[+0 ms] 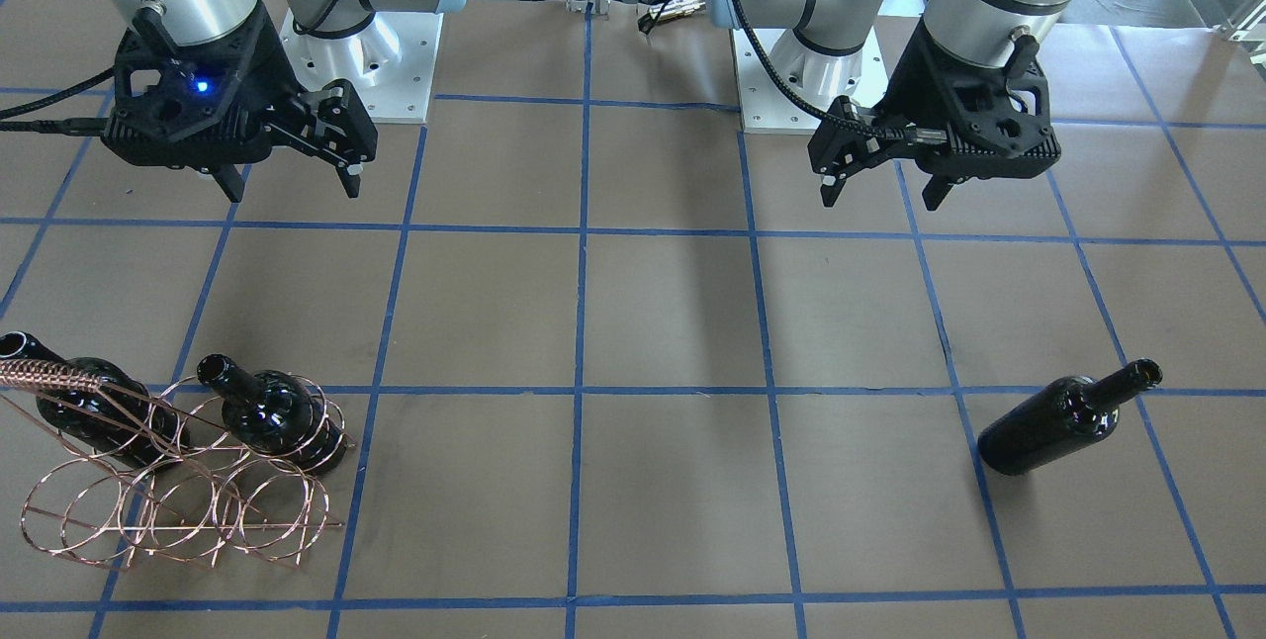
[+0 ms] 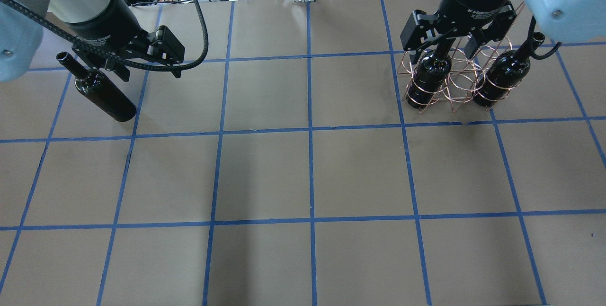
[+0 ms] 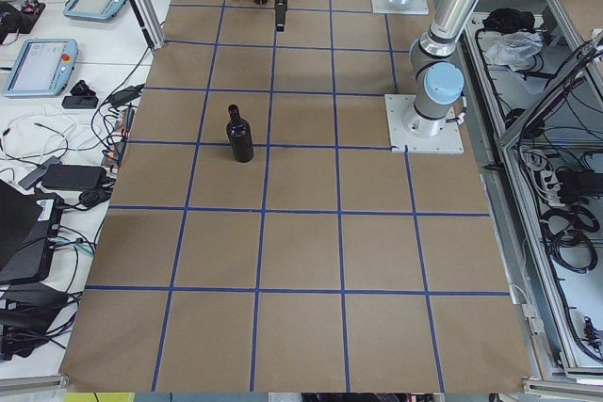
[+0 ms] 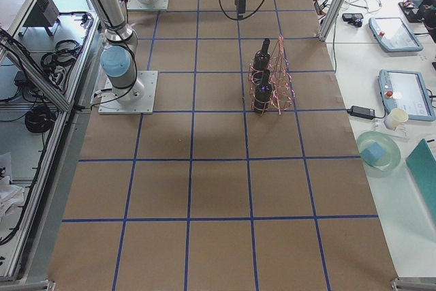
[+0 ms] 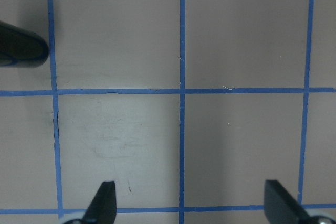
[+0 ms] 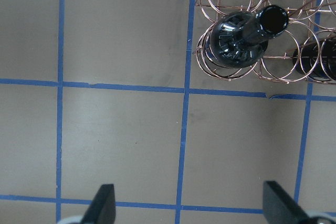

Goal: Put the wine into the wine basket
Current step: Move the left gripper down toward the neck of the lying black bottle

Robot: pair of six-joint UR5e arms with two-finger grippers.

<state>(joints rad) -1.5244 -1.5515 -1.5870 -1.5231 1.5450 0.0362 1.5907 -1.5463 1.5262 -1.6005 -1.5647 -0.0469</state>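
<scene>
One dark wine bottle [image 2: 102, 95] stands upright and alone on the table's left side; it also shows in the front view [image 1: 1063, 418] and at the left wrist view's edge [image 5: 21, 51]. My left gripper [image 2: 149, 69] hangs open and empty above the table, just beside it. The copper wire wine basket [image 2: 454, 83] stands far right with two more dark bottles [image 2: 428, 76] [image 2: 504, 76] in its loops. My right gripper [image 2: 442, 50] is open and empty, raised near the basket [image 6: 294, 3], whose near bottle [image 6: 236, 40] shows in the right wrist view.
The table is brown paper with a blue tape grid [image 2: 310, 130]. The arm bases [image 1: 366, 55] [image 1: 791, 75] sit at the robot's side. Side benches with tablets [image 3: 38, 63] and cables lie beyond the table edges.
</scene>
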